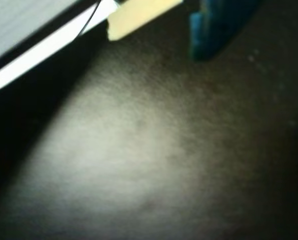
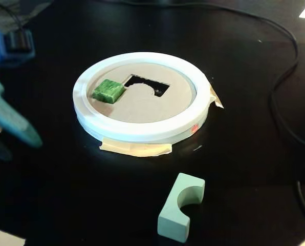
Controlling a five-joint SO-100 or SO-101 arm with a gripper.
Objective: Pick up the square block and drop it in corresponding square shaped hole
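Observation:
A green square block (image 2: 108, 90) sits on the left part of the brown cardboard top (image 2: 142, 105) inside a white ring (image 2: 142, 130). It sticks up a little above the surface, and I cannot tell whether it rests in a hole. An open dark cutout (image 2: 148, 85) lies just right of it. My blue-green gripper (image 2: 22, 149) is at the left edge of the fixed view, well clear of the ring, with its fingers apart and empty. The wrist view is blurred and shows one blue finger (image 1: 214, 27) above the dark table.
A pale green arch-shaped block (image 2: 180, 206) lies on the black table in front of the ring. Beige tape (image 2: 134, 148) holds the ring down. A black cable (image 2: 283, 77) runs along the right side. In the wrist view, a white edge (image 1: 44, 47) and a beige tape piece (image 1: 136, 17) are at the top.

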